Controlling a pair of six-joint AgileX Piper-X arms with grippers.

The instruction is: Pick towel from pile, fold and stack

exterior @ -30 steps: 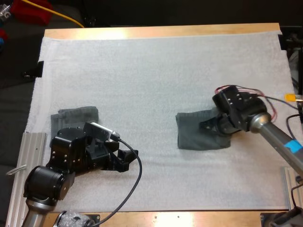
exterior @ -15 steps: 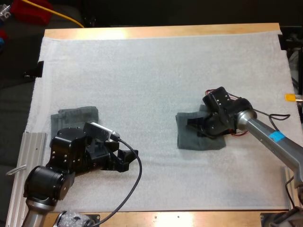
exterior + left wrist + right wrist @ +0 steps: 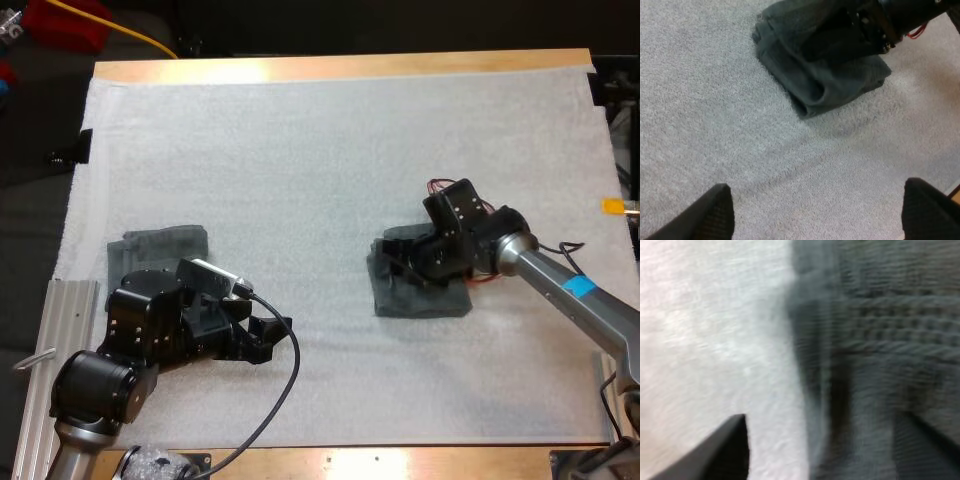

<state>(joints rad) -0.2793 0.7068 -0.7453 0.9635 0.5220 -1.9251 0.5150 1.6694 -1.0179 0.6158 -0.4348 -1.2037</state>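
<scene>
At the left of the white mat [image 3: 300, 170] a dark grey-green towel [image 3: 160, 245] lies partly under my left arm. The left gripper [image 3: 270, 338] hangs high over bare mat just beside it, its fingers [image 3: 715, 215] spread wide with nothing between them. Well apart to the right lies the folded towel [image 3: 425, 297], a soft doubled pad with a rounded fold on the side facing my left arm. The right gripper [image 3: 402, 265] is down at its left part, jaws parted and gripping nothing; one finger is over mat and the other over cloth, straddling the towel's edge. The cloth looks light, limp and grippy rather than slick. It would likely sag and open if pinched by one layer, so I judge the best hold is across all layers at an edge or corner.
</scene>
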